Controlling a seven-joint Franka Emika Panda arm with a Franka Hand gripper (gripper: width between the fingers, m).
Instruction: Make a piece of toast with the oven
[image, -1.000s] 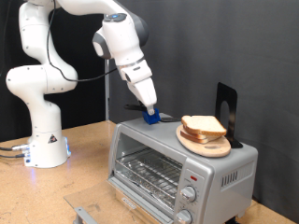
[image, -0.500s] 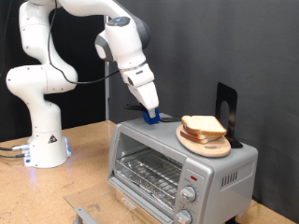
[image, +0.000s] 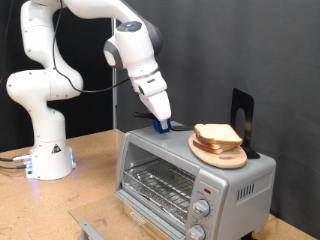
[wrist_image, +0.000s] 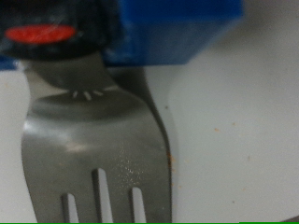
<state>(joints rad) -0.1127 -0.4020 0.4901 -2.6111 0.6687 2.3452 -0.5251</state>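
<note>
Hand (image: 161, 121) seemingly atop oven (image: 190, 165)

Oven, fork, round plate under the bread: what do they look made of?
Oven: brushed silver-grey sheet metal, going by its dull sheen; clear door, probably glass, over a wire rack.
Fork: polished metal, likely steel, with soft reflections on the tines.
Round plate: looks like wood, matte tan with a thick edge.
Hand is at the blue holder.
</note>
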